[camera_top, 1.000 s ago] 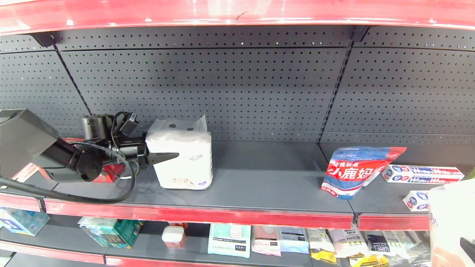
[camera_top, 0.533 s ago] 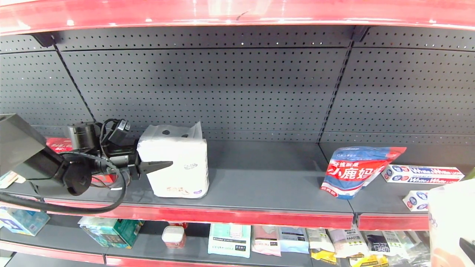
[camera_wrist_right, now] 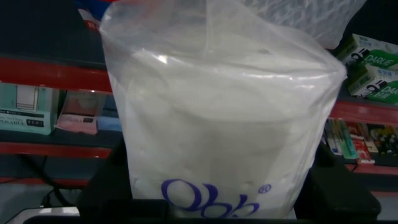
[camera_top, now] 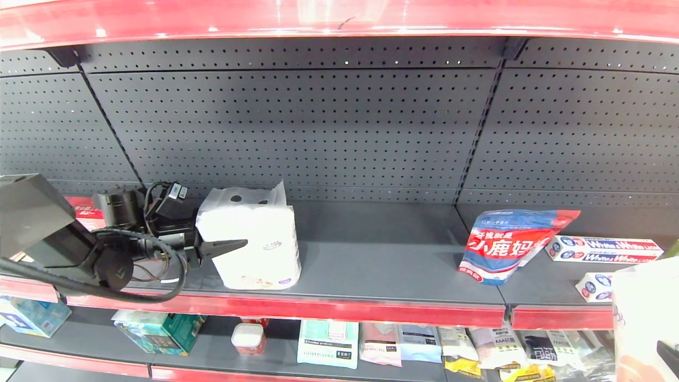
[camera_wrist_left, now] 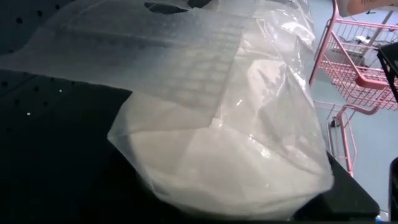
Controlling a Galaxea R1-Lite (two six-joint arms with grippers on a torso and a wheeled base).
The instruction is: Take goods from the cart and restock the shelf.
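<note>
Toilet paper (camera_top: 254, 241), a white pack in clear wrap, stands towards the left of the dark shelf (camera_top: 382, 254), close to its red front edge. Its loose top flap with two carry holes points up. The left end effector (camera_top: 233, 240) grips it by the sides. One black finger lies across the near face and the other is hidden behind the pack, so the jaws are closed only as far as the pack's width allows. In the left wrist view the crinkled wrap (camera_wrist_left: 236, 155) sits right up against the camera, with a pink cart (camera_wrist_left: 354, 62) on the floor beyond it.

A second pack (camera_top: 643, 313) of white rolls hangs at the lower right, in front of the shelf and clear of it. The right end effector (camera_wrist_right: 221, 210) clamps it, with dark fingers pressed against both sides of its lower part (blue lettering shows low on the wrap).

Further along the same shelf, well apart from the first pack, a blue-and-red pouch (camera_top: 509, 246) lies propped up. A long toothpaste box (camera_top: 604, 249) sits just beside it and a smaller box (camera_top: 594, 286) nearer the front edge. Behind everything is a grey pegboard (camera_top: 318, 122). The shelf below carries a green box (camera_top: 159, 329) and a row of flat packets (camera_top: 382, 345).
</note>
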